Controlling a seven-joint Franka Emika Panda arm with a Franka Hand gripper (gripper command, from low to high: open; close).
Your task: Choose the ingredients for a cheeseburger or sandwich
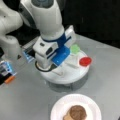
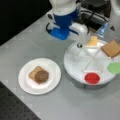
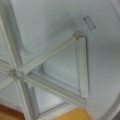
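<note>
White dividers of the round tray [image 3: 50, 53] fill the wrist view, with an edge of the cheese square [image 3: 71, 115] at the bottom. In both front views the hand [image 2: 81, 40] hangs over the tray [image 2: 75, 67] beside the cheese square [image 2: 93, 41]; its fingers are spread. On the paper plate [image 2: 51, 82], a patty [image 2: 41, 76] lies on a bread square [image 2: 33, 72].
</note>
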